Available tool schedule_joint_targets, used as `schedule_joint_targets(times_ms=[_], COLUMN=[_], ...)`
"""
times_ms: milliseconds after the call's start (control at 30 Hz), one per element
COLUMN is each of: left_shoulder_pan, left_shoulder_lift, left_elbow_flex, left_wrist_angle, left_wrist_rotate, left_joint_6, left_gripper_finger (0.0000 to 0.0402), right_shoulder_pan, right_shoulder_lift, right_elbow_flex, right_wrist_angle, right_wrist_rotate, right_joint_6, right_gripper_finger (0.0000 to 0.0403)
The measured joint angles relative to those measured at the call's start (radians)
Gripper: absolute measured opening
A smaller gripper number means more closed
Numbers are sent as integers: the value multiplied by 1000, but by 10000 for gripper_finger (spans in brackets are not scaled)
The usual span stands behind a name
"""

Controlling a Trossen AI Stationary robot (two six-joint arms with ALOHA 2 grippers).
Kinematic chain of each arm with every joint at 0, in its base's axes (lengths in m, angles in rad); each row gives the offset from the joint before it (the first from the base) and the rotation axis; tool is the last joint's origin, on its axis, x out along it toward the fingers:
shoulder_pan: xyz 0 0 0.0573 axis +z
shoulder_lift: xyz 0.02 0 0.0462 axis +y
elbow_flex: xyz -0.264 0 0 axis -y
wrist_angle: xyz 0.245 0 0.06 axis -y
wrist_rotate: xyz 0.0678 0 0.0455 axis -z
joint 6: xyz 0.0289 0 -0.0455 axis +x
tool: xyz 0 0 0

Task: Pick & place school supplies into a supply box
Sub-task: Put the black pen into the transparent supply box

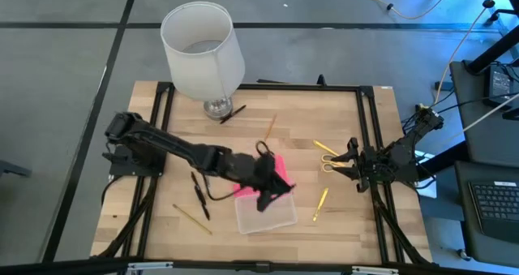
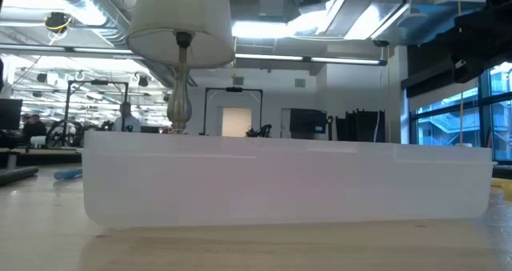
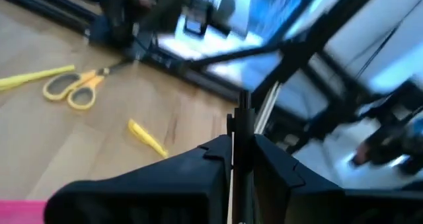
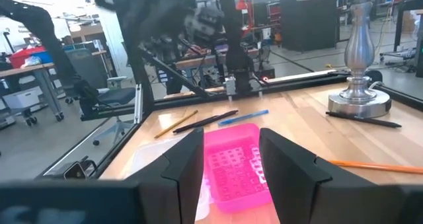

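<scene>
The supply box lies open mid-table: its clear base (image 1: 263, 214) fills the low view (image 2: 288, 179), and its pink lid (image 1: 281, 168) (image 4: 234, 164) is folded back. My left gripper (image 1: 270, 192) hovers over the box, shut on a thin black pen (image 3: 243, 115). My right gripper (image 1: 347, 156) (image 4: 228, 168) waits open at the table's right side, beside the yellow-handled scissors (image 1: 326, 165) (image 3: 73, 88). A yellow pen (image 1: 321, 204) (image 3: 147, 138), black pens (image 1: 199, 195), a yellow pencil (image 1: 191, 219) and a tan pencil (image 1: 269, 127) lie flat on the table. My left gripper pinches the thin black pen between its two shut fingers (image 3: 198, 168). The pen's end (image 3: 243, 112) sticks out past the fingertips, roughly in line with them. It is lifted clear of the table, above the box; the rest of the pen is hidden between the fingers.
A white-shaded lamp (image 1: 203, 48) stands on its metal foot (image 4: 357, 98) at the table's far edge, with a black pen (image 1: 233, 113) beside it. A black frame (image 1: 365, 129) borders the wooden table. Another yellow pen (image 1: 326, 148) lies by the scissors.
</scene>
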Motion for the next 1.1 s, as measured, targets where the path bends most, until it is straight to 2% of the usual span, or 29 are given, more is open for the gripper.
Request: schedule_joint_targets(times_ms=[133, 267, 567, 667, 867, 1100], left_shoulder_pan=[-16, -16, -16, -14, -13, -12], left_shoulder_lift=[109, 214, 398, 427, 432, 432], left_elbow_flex=[135, 203, 208, 208, 209, 209], left_wrist_angle=[-196, -346, -354, -382, -457, -554], left_wrist_rotate=[0, 21, 145, 149, 115, 39], left_joint_6=[23, -19, -123, -134, -133, -96], left_gripper_finger=[37, 37, 39, 39, 38, 41], right_shoulder_pan=[0, 0, 0, 0, 0, 0], right_shoulder_lift=[0, 0, 0, 0, 0, 0], right_elbow_flex=[0, 0, 0, 0, 0, 0], right_wrist_angle=[0, 0, 0, 17, 10, -2], right_wrist_rotate=[-1, -3, -11, -39, -224, -237], right_joint_6=[1, 1, 2, 87, 191, 236], right_gripper_finger=[151, 151, 151, 151, 151, 151])
